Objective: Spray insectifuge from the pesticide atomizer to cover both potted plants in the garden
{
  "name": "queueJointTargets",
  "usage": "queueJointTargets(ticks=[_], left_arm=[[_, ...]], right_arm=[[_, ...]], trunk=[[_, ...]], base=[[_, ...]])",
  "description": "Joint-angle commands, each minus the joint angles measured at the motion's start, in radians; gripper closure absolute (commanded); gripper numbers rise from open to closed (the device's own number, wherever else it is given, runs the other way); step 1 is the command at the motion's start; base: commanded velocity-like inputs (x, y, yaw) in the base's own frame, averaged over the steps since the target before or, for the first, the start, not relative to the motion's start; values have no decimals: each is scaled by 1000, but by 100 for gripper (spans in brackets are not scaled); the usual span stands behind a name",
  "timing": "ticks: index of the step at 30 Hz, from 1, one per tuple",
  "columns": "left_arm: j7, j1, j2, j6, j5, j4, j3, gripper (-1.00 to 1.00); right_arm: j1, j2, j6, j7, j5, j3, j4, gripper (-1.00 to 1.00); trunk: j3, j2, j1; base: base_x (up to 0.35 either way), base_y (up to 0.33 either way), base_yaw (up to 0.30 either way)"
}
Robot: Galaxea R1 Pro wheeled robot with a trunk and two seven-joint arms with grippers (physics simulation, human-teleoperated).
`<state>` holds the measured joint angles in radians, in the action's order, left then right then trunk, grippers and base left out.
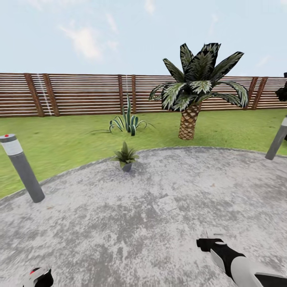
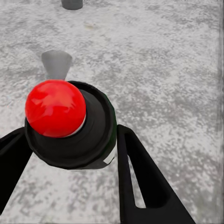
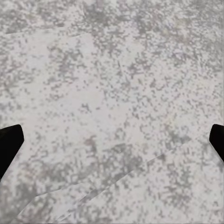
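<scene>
The pesticide atomizer (image 2: 70, 126) sits between the two black fingers (image 2: 144, 182) of the left hand (image 2: 70, 154), which pinch its dark body just below the red cap (image 2: 55, 108). In the head view only a sliver of it shows at the bottom-left corner, where the left hand (image 1: 39, 278) hangs low over the grey stone paving (image 1: 159, 223).

One potted plant (image 1: 125, 155) stands at the far edge of the paving, right where the stone meets the grass lawn (image 1: 59, 139). From the left hand it lies ahead and a little toward the robot's right, well apart, with open paving between. That is the relation the coming move turns on: the atomizer is already in hand, so by my reading the robot has to close that gap and bring the nozzle to bear on the rosette. A second such plant I cannot make out here.

The right hand (image 1: 207, 243) hovers over bare paving with its finger tips (image 3: 9, 144) far apart, spread and carrying nothing. It is somewhat nearer the plant, but it does not carry the sprayer.

Further out are a grey bollard (image 1: 23, 167) at the paving's left edge, the agave (image 1: 127, 121) and the palm (image 1: 195, 87) on the lawn, and the slatted wooden fence (image 1: 79, 93) behind.
</scene>
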<state>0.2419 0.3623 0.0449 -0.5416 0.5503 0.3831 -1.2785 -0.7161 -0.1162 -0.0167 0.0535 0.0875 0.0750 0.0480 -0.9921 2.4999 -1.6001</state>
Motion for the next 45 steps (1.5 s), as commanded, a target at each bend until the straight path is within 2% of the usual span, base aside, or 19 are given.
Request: queueJointTargets(ticks=[1, 21, 45], left_arm=[[8, 1, 0, -3, 3, 0, -8, 100], [8, 1, 0, -3, 3, 0, -8, 100], [8, 1, 0, -3, 3, 0, -8, 100]], right_arm=[[0, 1, -2, 2, 9, 7, 0, -100], [0, 0, -2, 2, 9, 9, 1, -100], [0, -1, -2, 2, 8, 10, 1, -100]], trunk=[[-1, 0, 0], [-1, 0, 0], [-1, 0, 0]], base=[[311, -155, -3], [293, -189, 8], [275, -210, 219]])
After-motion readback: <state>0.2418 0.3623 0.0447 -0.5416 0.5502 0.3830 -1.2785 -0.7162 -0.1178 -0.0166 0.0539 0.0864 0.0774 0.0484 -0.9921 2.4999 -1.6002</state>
